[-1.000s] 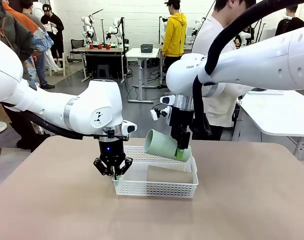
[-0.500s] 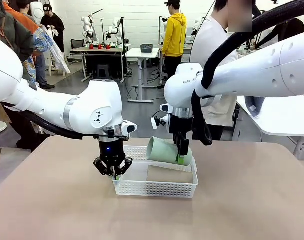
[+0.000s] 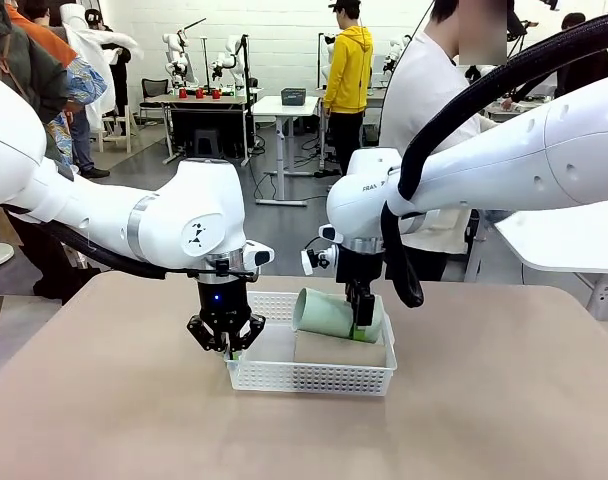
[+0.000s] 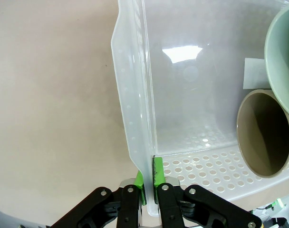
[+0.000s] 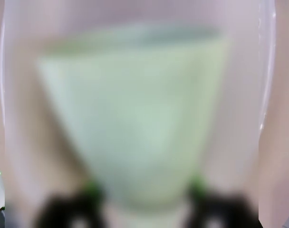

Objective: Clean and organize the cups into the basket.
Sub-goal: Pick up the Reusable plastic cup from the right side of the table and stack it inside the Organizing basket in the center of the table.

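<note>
A white perforated basket (image 3: 314, 378) sits mid-table. My left gripper (image 3: 227, 348) is shut on its near-left wall; in the left wrist view the green pads (image 4: 157, 173) pinch the basket wall (image 4: 135, 95). A tan-brown cup (image 3: 334, 349) lies on its side in the basket, its mouth toward the left gripper (image 4: 148, 183). The pale mint green cup (image 3: 324, 313) lies on its side just above it, low inside the basket, with my right gripper (image 3: 362, 322) shut on its narrow end. The right wrist view is blurred: mint cup (image 5: 135, 118) between the right gripper (image 5: 144, 190) pads.
A person in a white top (image 3: 434, 120) stands at the table's far side behind the right arm. The tabletop (image 3: 114, 420) is bare tan around the basket. Other tables and people stand farther back in the room.
My right gripper has come down and slightly left, lowering the mint green cup from above the basket's rim into the basket over the tan cup. The left gripper has not moved.
</note>
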